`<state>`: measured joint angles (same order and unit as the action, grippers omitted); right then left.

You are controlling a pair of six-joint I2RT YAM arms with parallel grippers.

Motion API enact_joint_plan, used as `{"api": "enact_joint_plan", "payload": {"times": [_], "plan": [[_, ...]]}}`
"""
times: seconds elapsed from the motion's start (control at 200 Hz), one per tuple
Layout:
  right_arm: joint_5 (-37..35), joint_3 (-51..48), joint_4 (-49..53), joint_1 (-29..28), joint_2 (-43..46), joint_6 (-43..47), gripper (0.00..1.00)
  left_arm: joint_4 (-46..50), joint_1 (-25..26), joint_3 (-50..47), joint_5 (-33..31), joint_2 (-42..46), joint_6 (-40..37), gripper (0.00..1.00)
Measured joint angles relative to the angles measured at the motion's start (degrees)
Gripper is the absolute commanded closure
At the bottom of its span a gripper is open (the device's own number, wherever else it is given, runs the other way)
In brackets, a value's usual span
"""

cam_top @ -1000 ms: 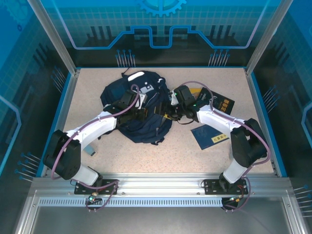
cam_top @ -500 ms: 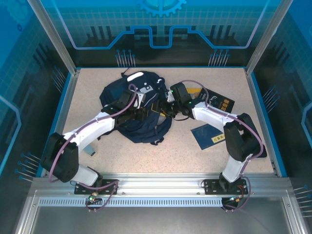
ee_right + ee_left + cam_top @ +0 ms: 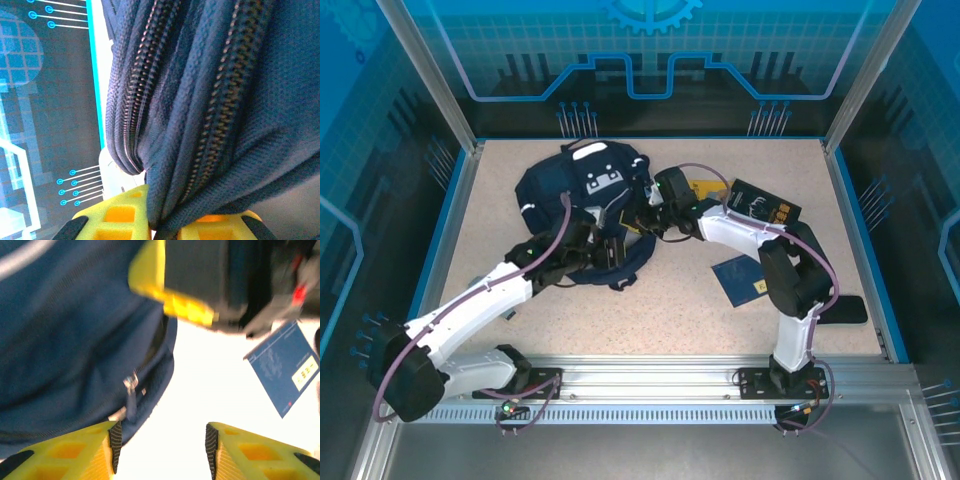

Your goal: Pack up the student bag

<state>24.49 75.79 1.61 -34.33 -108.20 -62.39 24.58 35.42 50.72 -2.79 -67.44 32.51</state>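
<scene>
Right gripper [image 3: 162, 226] pinches a zippered fold of the navy student bag [image 3: 552, 195]. Left gripper [image 3: 160, 442] is half open beside the bag's lower edge, holding nothing.

One student bag [image 3: 555, 190]. Two books in plain sight: a black book [image 3: 765, 206] and a blue book [image 3: 740, 277]. A half-hidden yellow-edged thing [image 3: 706, 187] may be a third. One flat black object [image 3: 844, 309].
</scene>
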Motion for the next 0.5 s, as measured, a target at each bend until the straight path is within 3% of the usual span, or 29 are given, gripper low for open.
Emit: {"api": "enact_joint_plan", "payload": {"times": [0.5], "plan": [[1.1, 0.6, -0.8, -0.2, -0.1, -0.6, 0.88, -6.5, 1.5, -2.8, -5.5, -9.8, 10.4, 0.64]]}}
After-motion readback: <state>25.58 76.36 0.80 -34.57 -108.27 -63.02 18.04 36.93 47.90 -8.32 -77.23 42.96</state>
